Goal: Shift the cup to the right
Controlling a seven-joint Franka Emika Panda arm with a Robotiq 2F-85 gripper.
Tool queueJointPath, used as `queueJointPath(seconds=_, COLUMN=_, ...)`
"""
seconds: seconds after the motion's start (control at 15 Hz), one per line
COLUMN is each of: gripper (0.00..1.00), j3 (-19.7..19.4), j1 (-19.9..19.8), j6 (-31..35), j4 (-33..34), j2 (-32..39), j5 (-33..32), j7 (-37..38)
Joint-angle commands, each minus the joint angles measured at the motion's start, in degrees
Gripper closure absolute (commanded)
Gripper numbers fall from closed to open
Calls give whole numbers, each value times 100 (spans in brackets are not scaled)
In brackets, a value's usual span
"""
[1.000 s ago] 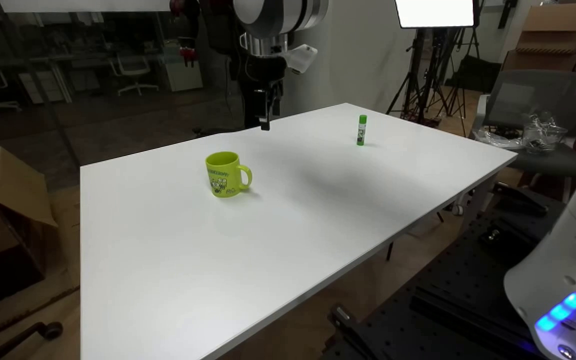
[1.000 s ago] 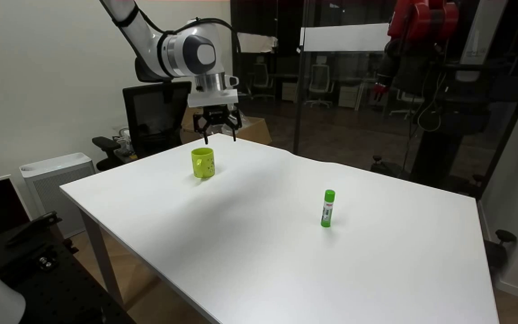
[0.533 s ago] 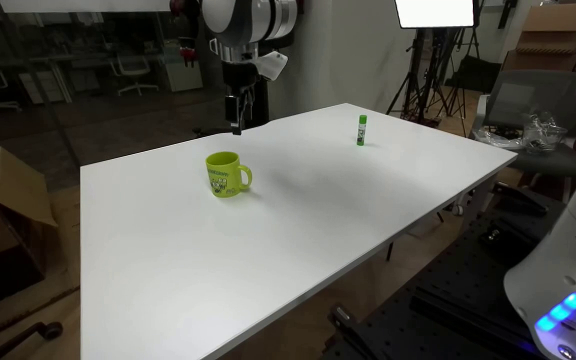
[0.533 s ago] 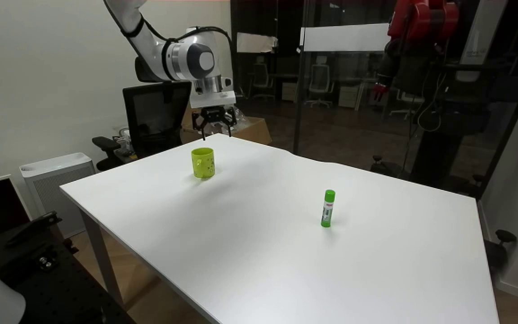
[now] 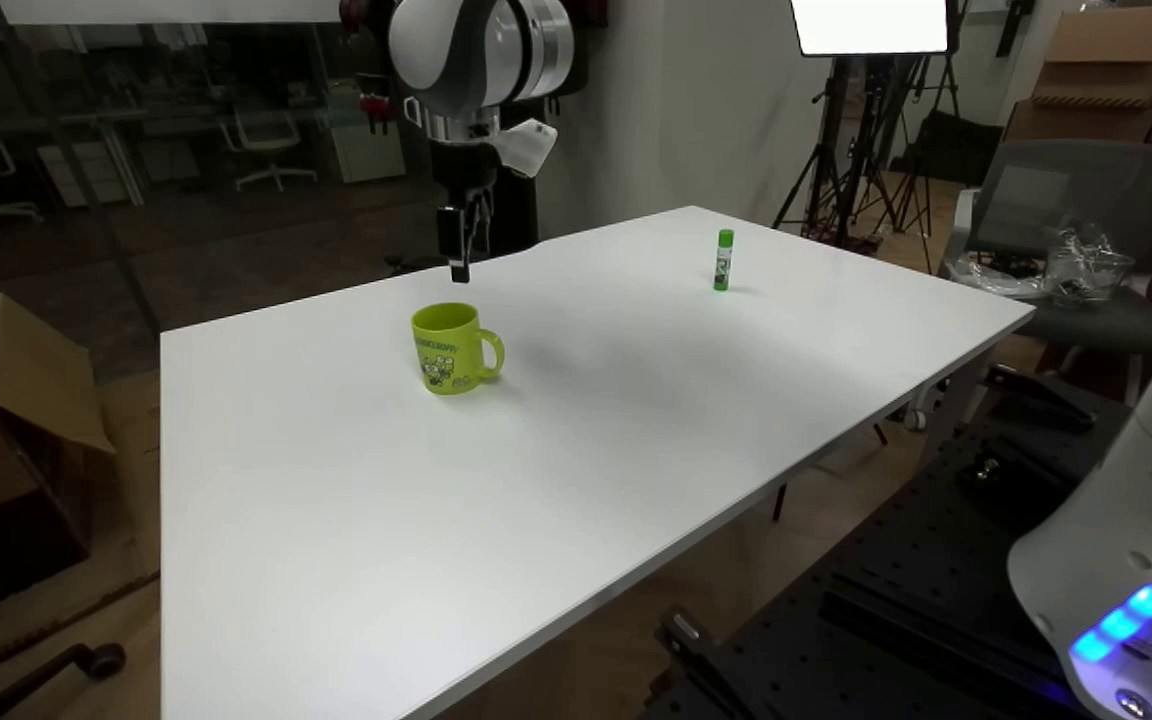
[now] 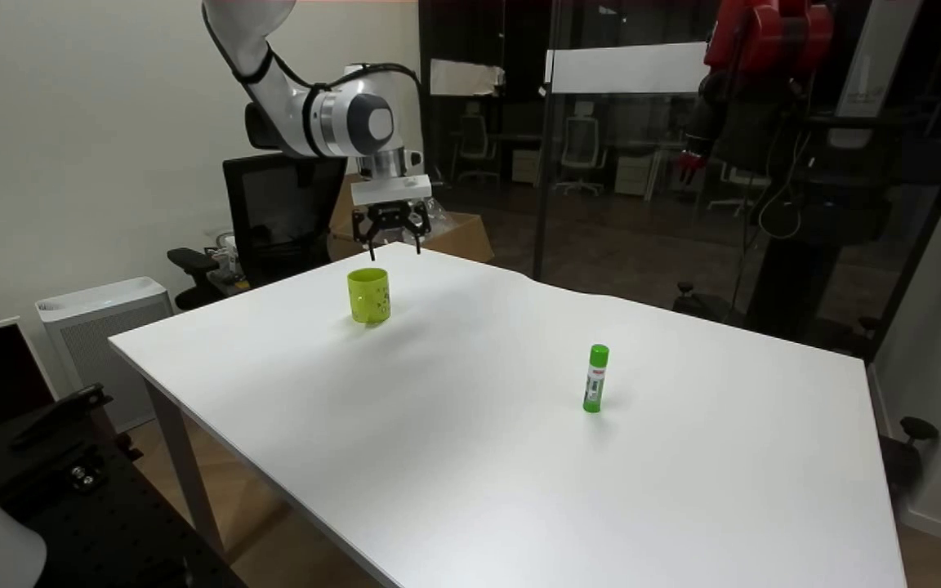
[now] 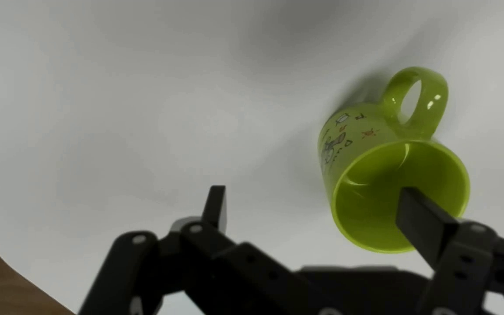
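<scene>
While the lime cup [image 5: 448,350] stands unmoved on the tabletop [image 5: 336,520], the jaws have come slightly lower in one exterior view. They are spread wide, holding nothing.

Overexposed white panel [image 5: 873,27] — soft shadows across the table [image 5: 336,500] — dimness beyond.

In an exterior view you have the hand [image 6: 395,255] hanging at the far left of the bench [image 6: 479,465], its two fingers spread and pointing down. The lime mug [image 6: 368,296] stands upright on the bench, lower than the fingertips and clear of them, its handle turned to the near side. Well to the mug's right, and nearer, you'll find a green-and-white stick [image 6: 595,380] standing on end. Beyond the far left edge you see a black chair [image 6: 274,212].
</scene>
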Motion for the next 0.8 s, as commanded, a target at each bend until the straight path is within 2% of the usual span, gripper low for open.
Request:
queueJointPath(seconds=0.0, gripper=0, j3=147, j1=2, j6=22, j4=40, j2=112, j5=-78, j7=-40)
queueJointPath(seconds=0.33, gripper=0, j3=254, j1=96, j6=30, j4=46, j2=258, j5=-128, j7=-108)
queueJointPath(seconds=0.73, gripper=0, j3=243, j1=16, j6=170, j4=115, j2=377, j5=-117, j7=-189)
